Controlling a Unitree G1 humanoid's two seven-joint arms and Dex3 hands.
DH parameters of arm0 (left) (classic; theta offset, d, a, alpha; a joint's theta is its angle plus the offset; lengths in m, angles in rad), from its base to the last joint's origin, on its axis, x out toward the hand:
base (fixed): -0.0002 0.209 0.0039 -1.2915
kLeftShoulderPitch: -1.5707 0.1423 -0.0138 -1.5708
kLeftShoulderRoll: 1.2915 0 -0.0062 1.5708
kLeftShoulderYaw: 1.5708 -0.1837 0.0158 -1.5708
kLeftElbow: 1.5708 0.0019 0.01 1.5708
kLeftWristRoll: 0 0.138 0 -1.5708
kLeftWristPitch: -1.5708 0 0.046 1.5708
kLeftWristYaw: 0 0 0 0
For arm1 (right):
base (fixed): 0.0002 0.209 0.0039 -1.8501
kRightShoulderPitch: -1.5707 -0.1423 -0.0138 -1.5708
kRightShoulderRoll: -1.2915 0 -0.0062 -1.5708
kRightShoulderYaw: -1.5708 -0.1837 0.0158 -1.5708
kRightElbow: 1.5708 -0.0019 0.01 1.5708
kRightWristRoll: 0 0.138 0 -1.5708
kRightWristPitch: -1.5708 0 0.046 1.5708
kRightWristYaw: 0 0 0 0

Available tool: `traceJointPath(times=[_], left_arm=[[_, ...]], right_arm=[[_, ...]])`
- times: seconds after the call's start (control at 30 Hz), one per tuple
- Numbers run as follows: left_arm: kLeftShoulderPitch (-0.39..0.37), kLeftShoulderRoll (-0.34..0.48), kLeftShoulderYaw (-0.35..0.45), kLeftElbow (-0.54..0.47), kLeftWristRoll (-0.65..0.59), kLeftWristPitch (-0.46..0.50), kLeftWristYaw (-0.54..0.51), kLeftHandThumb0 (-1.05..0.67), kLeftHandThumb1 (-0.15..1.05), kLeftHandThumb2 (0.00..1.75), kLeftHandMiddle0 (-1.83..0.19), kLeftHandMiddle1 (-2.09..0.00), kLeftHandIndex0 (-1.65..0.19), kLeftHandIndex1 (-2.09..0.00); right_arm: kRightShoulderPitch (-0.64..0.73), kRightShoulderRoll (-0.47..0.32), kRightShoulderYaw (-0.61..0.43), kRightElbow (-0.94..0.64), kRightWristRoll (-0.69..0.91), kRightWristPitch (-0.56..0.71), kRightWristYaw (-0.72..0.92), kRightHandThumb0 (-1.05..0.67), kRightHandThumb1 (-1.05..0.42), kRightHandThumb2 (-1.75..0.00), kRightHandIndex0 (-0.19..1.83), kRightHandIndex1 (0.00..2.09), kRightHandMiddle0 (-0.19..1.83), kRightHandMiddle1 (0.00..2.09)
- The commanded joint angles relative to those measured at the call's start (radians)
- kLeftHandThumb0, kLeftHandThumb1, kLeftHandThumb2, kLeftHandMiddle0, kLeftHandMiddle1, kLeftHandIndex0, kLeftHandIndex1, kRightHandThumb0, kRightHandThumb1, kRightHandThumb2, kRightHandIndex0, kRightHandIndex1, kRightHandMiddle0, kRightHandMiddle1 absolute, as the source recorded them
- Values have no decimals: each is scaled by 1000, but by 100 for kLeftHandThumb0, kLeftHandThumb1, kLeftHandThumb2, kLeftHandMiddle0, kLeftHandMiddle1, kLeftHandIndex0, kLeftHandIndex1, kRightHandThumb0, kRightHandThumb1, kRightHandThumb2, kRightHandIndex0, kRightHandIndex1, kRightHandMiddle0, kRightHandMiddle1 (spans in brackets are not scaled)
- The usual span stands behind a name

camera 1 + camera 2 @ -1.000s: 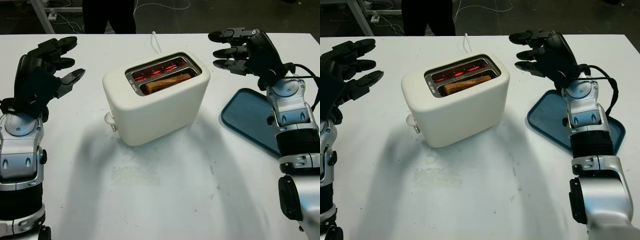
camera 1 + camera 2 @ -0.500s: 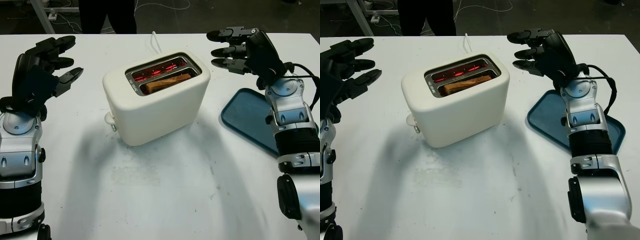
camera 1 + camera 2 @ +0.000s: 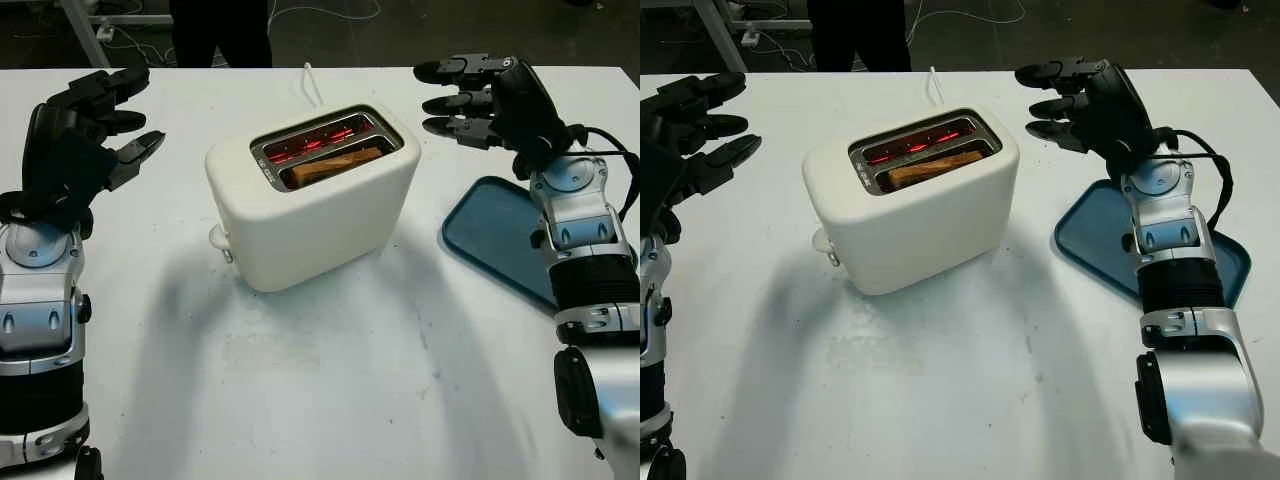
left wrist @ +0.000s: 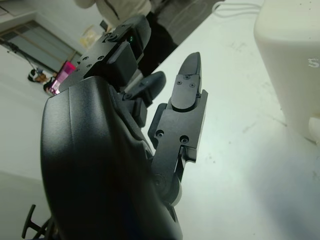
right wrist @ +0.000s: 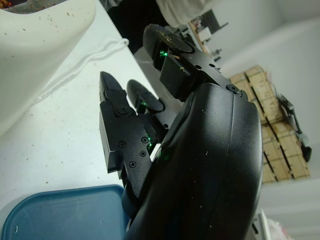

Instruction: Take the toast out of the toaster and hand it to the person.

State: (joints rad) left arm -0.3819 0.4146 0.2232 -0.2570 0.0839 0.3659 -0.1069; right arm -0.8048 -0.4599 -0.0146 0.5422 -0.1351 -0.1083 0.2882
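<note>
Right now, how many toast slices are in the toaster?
1: the toast sits in the near slot of the toaster. The far slot glows red, with no slice visible there.

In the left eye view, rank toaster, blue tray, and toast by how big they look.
1. Toaster, clearly largest.
2. Blue tray, though the right arm hides part of it.
3. Toast, smallest; just its top edge shows in the slot.

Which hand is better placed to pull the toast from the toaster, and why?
Probably the right hand: open, it hovers closer to the toaster, fingers aimed toward the slots holding the toast. The left hand, open, sits farther off.
</note>
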Motion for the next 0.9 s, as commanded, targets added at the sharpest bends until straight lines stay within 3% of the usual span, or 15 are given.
traceJointPath(times=[0.0, 0.87], left_arm=[[1, 0, 1, 1, 5, -13, 11, -16, 92, 8, -39, -83, -64, -11], [14, -5, 9, -8, -11, 4, 5, -20, 92, 8, -38, -80, -63, -11]], right_arm=[[-13, 0, 0, -6, 3, -5, -4, 0, -86, 0, 88, 7, 80, 1], [-14, -2, -6, 10, 11, -25, -2, 1, -86, 0, 89, 7, 81, 1]])
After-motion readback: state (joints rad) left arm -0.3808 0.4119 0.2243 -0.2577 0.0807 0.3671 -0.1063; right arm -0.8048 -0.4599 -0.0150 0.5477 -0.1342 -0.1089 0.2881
